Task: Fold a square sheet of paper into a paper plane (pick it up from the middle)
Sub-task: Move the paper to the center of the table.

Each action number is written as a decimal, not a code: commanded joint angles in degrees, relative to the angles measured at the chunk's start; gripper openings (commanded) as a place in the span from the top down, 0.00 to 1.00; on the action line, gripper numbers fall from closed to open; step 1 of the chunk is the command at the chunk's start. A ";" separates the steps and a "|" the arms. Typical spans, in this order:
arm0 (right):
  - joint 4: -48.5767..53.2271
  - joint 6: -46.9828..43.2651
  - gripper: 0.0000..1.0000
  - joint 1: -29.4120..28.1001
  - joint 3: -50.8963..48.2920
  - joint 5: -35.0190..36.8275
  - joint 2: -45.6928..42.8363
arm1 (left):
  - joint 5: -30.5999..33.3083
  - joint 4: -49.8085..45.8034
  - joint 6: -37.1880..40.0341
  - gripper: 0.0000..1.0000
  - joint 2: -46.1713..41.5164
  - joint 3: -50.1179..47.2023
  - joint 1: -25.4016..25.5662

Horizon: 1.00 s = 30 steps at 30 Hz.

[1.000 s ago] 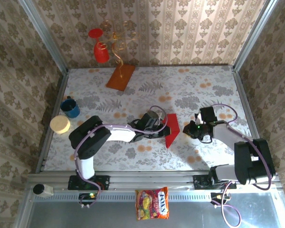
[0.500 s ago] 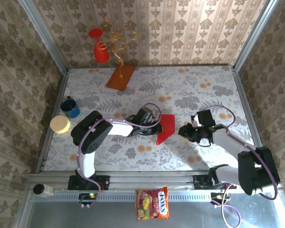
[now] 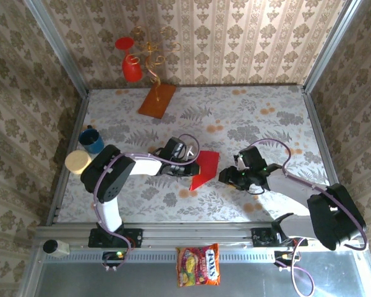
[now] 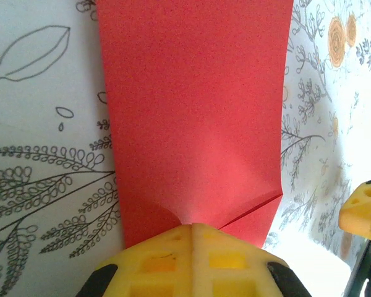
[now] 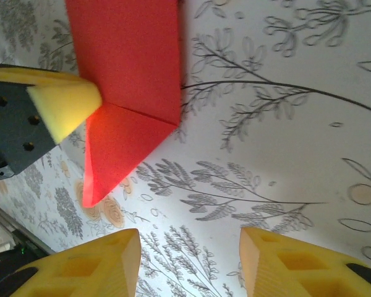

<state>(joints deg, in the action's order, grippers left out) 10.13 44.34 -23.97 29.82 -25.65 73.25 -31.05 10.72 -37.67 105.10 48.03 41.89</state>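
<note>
**A:** Log entry. What has changed in the last second?

**B:** The left end effector point(image 3: 191, 166) has drawn the paper point(image 3: 205, 169) across the table point(image 3: 260, 124), away from the right edge and slightly toward the near edge. It now lies about mid-table. A second ago it sat further right and looked narrower from above. Now it shows a broader face with a point aimed at the near-left corner.

**A:** Grip state, left?

**B:** Clamped on the paper's edge. In its wrist view the red sheet runs straight into the closed yellow fingers, puckering slightly at the pinch point.

**A:** And the right?

**B:** The right end effector point(image 3: 225, 176) has followed leftward and sits just beside the paper, on the side toward the right edge. Its fingers are partly open with nothing between them. Its wrist view looks across bare table at the paper.

**A:** Fold status?

**B:** Partly done, I judge. The right wrist view shows a diagonal crease with a triangular flap below it, so this is no longer a flat square, but it is not yet a slim dart.

**A:** Meaning for the task?

**B:** The move looks like repositioning. The paper is held steady on one side, and the free arm is close enough to press or turn the next fold.
</note>
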 commanded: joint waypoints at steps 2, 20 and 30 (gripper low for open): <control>-3.82 3.24 0.52 -1.79 -0.99 1.22 1.46 | -2.77 -5.56 6.02 1.00 -0.68 -0.83 -0.32; -15.24 7.48 0.56 -3.61 4.04 -2.26 16.08 | -4.02 -1.32 6.16 1.00 0.37 -3.24 -1.87; -15.51 7.77 0.65 -4.25 6.86 -3.18 17.51 | -4.81 -1.14 6.65 1.00 0.64 -3.47 -2.34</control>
<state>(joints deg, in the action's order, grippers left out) 4.60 52.42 -26.13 35.00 -27.73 87.55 -36.18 12.36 -32.49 104.92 46.13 40.34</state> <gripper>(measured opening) 0.354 0.049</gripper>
